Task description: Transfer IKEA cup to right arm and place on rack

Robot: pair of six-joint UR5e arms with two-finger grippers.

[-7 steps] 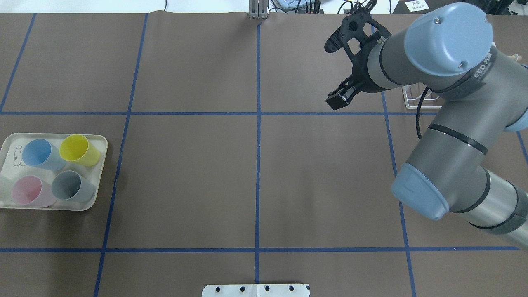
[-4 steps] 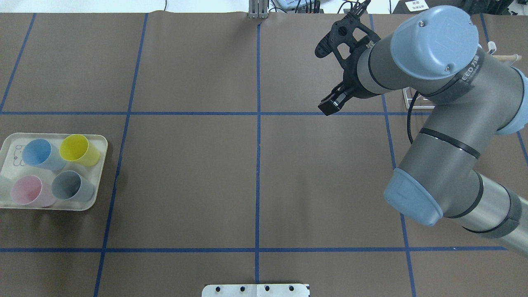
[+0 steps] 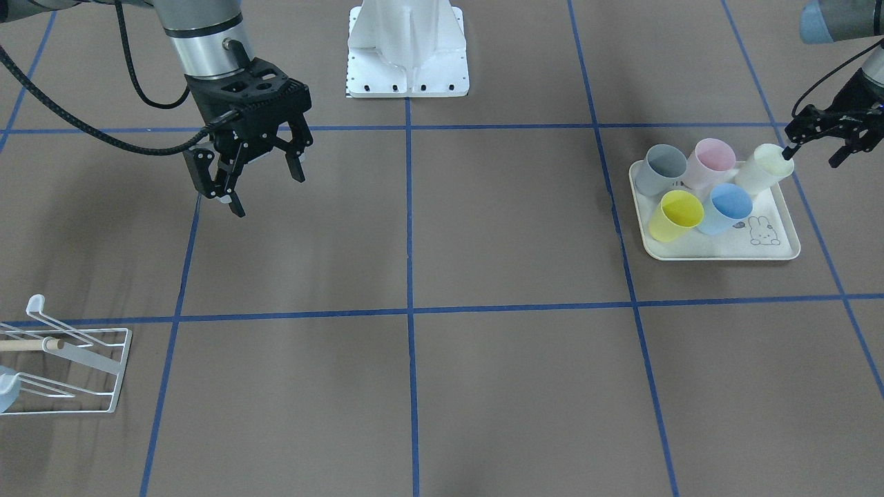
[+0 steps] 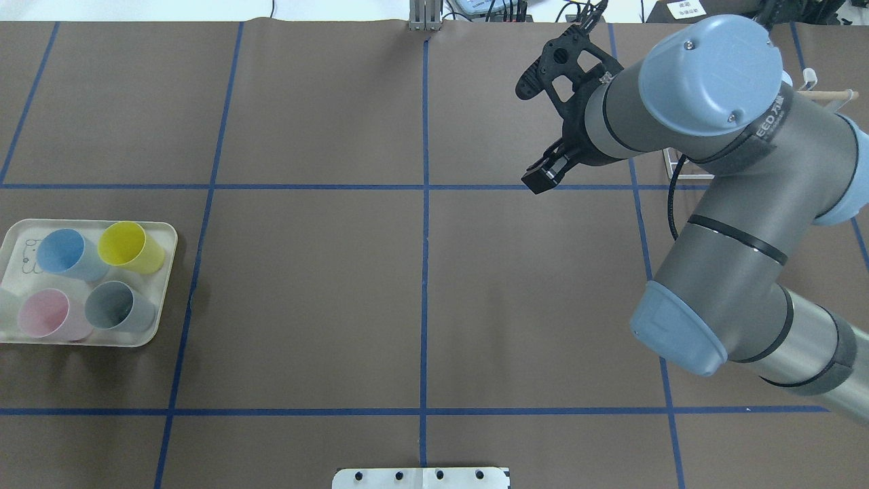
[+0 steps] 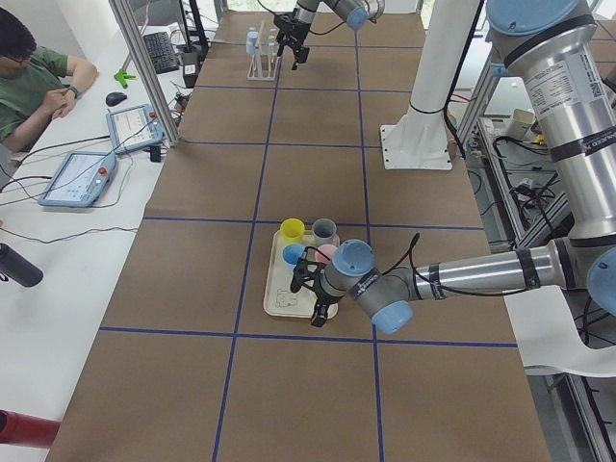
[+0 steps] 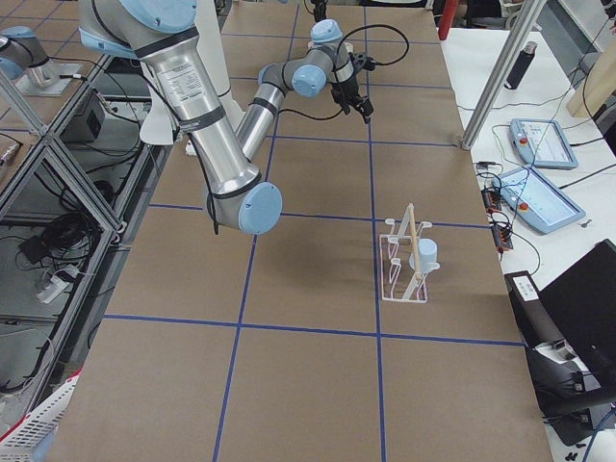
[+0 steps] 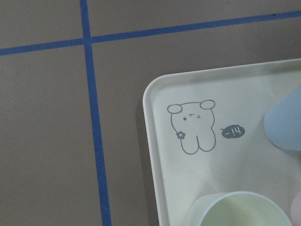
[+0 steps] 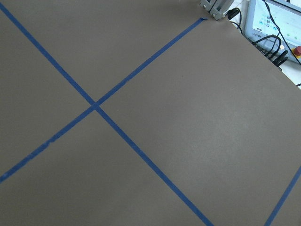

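A cream rabbit-print tray [image 3: 718, 257] holds grey, pink, yellow and blue cups and a pale cream cup [image 3: 762, 170] at its far corner. My left gripper [image 3: 811, 155] is open, one finger at the pale cup's rim. The left wrist view looks down on that cup's mouth [image 7: 237, 211] and the tray [image 7: 160, 141]. My right gripper [image 3: 266, 190] is open and empty, hanging above the table far from the tray. The white wire rack [image 3: 83, 373] with a wooden dowel stands at the table's right end and also shows in the exterior right view [image 6: 404, 265].
A pale blue cup [image 6: 424, 254] sits on the rack. In the overhead view the right arm [image 4: 713, 204] covers most of the rack. The robot's white base [image 3: 407, 48] stands at the table's middle. Operators' devices lie along the far edge [image 6: 539, 173].
The right arm has swung a little toward the table's middle, its gripper still open and empty. The tray and its cups have not moved.
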